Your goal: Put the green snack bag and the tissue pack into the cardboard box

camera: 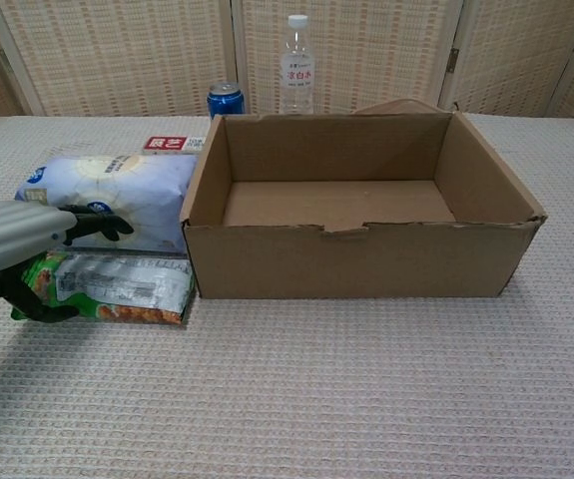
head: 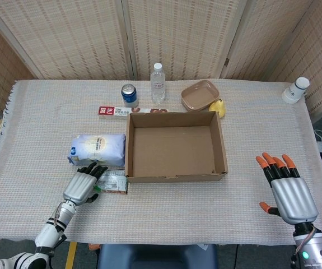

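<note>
Nothing is in the cardboard box [head: 175, 147] yet, so both jobs are left. The tissue pack [head: 97, 149] lies on the counter [head: 37, 123] just left of the box. The green snack bag [camera: 107, 287] lies in front of the pack, also left of the box. The left hand [head: 82, 186] is moving down around the bag's end with fingers still open; it does not grip yet. The right hand [head: 288, 190] is far right of the box, fingers spread, holding nothing.
</note>
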Robot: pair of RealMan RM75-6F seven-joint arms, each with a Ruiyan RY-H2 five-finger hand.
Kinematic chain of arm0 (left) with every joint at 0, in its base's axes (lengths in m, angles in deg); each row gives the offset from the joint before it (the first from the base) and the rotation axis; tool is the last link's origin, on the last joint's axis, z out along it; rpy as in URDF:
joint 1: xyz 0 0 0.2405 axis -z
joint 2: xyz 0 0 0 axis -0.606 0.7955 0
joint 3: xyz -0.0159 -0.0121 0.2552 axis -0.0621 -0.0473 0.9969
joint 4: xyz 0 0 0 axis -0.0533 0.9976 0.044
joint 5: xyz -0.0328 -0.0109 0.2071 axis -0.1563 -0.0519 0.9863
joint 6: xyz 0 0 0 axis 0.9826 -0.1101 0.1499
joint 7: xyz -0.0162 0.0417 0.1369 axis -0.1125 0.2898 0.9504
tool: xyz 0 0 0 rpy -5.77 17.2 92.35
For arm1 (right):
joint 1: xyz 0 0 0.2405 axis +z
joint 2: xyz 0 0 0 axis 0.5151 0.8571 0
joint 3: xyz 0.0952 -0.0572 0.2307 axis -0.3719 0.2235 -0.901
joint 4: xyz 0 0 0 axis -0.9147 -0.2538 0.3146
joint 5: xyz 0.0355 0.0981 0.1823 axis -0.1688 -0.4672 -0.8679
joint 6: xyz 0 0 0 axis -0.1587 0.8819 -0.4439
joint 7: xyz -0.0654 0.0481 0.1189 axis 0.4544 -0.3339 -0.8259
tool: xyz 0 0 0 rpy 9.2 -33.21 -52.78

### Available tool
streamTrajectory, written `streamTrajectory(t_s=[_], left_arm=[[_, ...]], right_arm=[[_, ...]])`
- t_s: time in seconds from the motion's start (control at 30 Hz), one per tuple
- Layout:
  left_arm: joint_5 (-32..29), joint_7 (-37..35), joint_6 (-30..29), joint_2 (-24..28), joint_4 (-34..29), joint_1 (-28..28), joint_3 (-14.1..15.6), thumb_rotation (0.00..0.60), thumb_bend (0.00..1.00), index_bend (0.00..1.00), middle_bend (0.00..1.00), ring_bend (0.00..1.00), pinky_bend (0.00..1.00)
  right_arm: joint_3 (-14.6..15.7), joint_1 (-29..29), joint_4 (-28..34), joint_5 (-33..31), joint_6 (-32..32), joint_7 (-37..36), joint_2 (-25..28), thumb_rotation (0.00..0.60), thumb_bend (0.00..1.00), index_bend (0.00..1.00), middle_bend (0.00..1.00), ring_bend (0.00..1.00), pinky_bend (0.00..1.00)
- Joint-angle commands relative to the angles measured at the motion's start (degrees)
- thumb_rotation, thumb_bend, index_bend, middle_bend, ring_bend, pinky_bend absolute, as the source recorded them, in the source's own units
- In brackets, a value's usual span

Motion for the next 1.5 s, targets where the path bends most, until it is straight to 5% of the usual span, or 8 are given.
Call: streamTrajectory(t_s=[0.03, 0.27, 0.57, 0.9, 1.2, 1.5], left_arm=[[0.49, -0.41, -0.18, -1.11, 1.77, 0.37, 0.21, 0.600, 0.26, 0.13, 0.15, 0.06, 0.24], [1.11, -1.50, 0.03, -3.29, 5.42, 0.95, 0.58, 0.600, 0.26, 0.18, 0.19, 0.11, 0.28], [0.64, -1.85, 0.78, -5.54, 9.61, 1.26, 1.01, 0.600, 0.31, 0.35, 0.35, 0.29, 0.47], [4.40, -4.47, -3.87, -7.09, 13.46, -0.07, 1.20, 0.600, 0.43, 0.72, 0.76, 0.66, 0.77], [4.24, -0.77, -7.12, 1.26, 1.70, -1.54, 0.70, 0.600, 0.46, 0.78, 0.86, 0.75, 0.83], [0.91, 9.10, -9.89, 13.89, -19.16, -0.79, -2.26, 0.600, 0.46, 0.78, 0.88, 0.75, 0.84]], right_arm=[[-0.02, 0.08, 0.00, -0.23, -0.06, 0.12, -0.04, 0.600, 0.02, 0.08, 0.04, 0.00, 0.00], [-0.18, 0.30, 0.00, -1.07, -0.07, 0.30, -0.06, 0.600, 0.02, 0.08, 0.04, 0.00, 0.00], [-0.16, 0.39, 0.00, -1.33, -0.04, 0.33, -0.04, 0.600, 0.02, 0.08, 0.04, 0.00, 0.00], [-0.04, 0.22, 0.00, -0.75, 0.26, -0.38, 0.35, 0.600, 0.02, 0.08, 0.04, 0.00, 0.00], [0.12, 0.05, 0.00, 0.05, 0.35, -1.01, 0.67, 0.600, 0.02, 0.08, 0.04, 0.00, 0.00], [0.33, 0.04, 0.00, 0.31, 0.05, -1.03, 0.58, 0.600, 0.02, 0.08, 0.04, 0.00, 0.00]])
